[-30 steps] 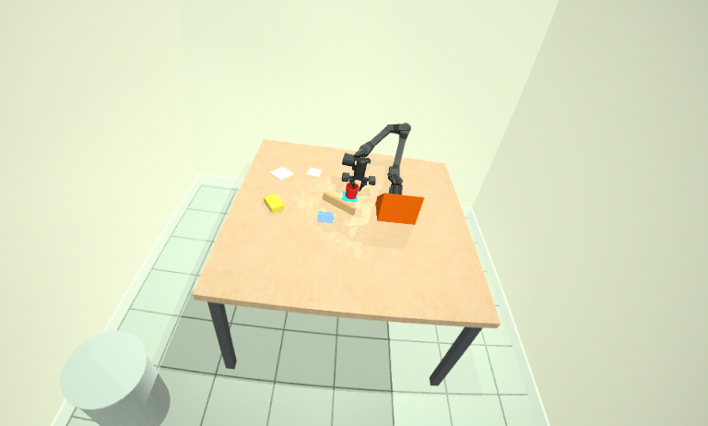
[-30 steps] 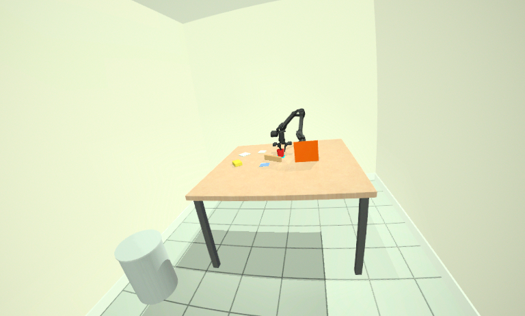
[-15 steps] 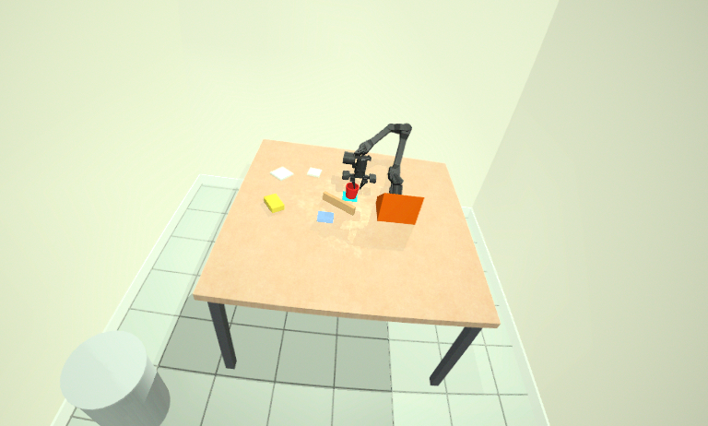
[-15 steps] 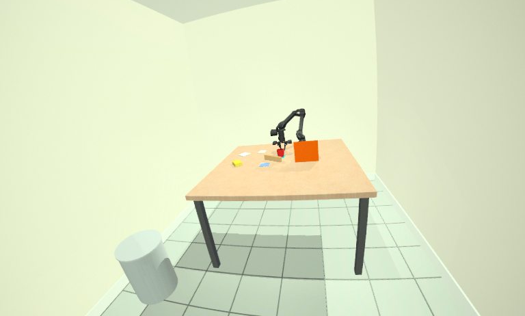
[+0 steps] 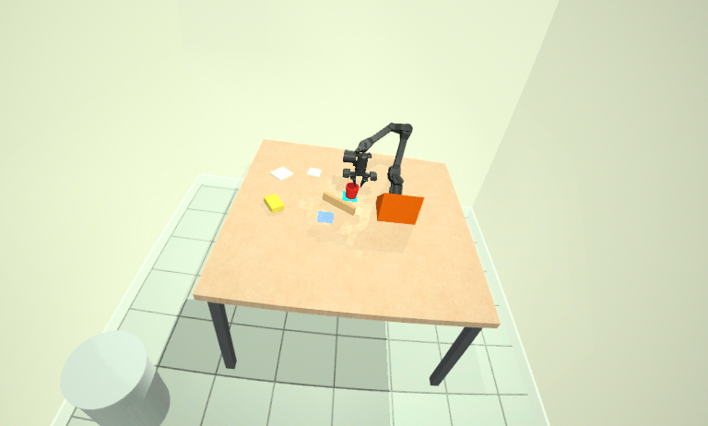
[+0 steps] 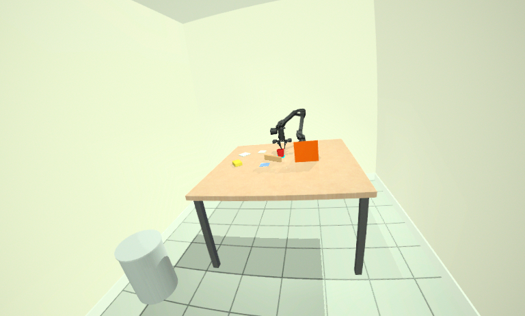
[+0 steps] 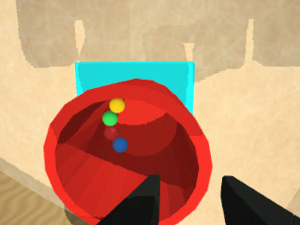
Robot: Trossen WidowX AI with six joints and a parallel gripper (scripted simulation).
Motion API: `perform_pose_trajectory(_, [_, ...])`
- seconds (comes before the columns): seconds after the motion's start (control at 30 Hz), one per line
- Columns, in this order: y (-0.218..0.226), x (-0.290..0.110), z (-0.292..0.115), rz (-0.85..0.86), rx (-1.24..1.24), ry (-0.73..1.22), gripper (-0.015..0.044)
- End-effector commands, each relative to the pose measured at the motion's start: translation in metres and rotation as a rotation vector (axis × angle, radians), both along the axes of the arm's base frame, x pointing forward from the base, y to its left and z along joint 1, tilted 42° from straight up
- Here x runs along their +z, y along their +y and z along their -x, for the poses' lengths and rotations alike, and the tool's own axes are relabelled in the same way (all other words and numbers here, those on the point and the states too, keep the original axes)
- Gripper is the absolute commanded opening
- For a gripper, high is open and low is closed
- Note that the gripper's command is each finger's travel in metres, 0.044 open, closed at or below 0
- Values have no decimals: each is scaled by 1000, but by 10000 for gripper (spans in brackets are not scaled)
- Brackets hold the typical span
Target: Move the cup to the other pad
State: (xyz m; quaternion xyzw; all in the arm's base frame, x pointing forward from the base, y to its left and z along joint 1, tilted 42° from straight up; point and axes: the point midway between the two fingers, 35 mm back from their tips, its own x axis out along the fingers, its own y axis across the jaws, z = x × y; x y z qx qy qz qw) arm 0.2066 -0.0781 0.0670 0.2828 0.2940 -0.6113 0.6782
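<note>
The red cup (image 5: 351,191) (image 6: 280,152) (image 7: 203,157) looks upright on the cyan pad (image 7: 136,69) (image 6: 283,156). Inside the cup, the wrist view shows a yellow marble (image 7: 117,105), a green marble (image 7: 110,118), a red marble (image 7: 112,133) and a blue marble (image 7: 120,144). My gripper (image 5: 359,184) (image 7: 190,184) is partly open at the cup's rim. One finger is over the cup's mouth and the other is outside its wall, with gaps showing; neither grips the wall. The blue pad (image 5: 324,217) (image 6: 264,165) lies nearer the table's front and bears nothing.
A wooden bar (image 5: 338,203) (image 6: 273,158) lies between the two pads. An orange panel (image 5: 399,209) (image 6: 306,151) stands to the right. A yellow block (image 5: 273,203) (image 6: 237,163) and two white squares (image 5: 281,173) (image 5: 313,171) lie to the left.
</note>
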Motion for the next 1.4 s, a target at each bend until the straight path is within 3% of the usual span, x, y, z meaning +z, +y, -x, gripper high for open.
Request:
perform_pose_trajectory(0.0, [3, 5, -2, 3, 0, -11, 128])
perform_pose_trajectory(0.5, [13, 11, 4, 5, 1, -9, 128])
perform_pose_trajectory(0.9, [15, 12, 4, 0, 1, 0, 440])
perform_pose_trajectory(1.37, [48, 45, 9, -1, 1, -5, 440])
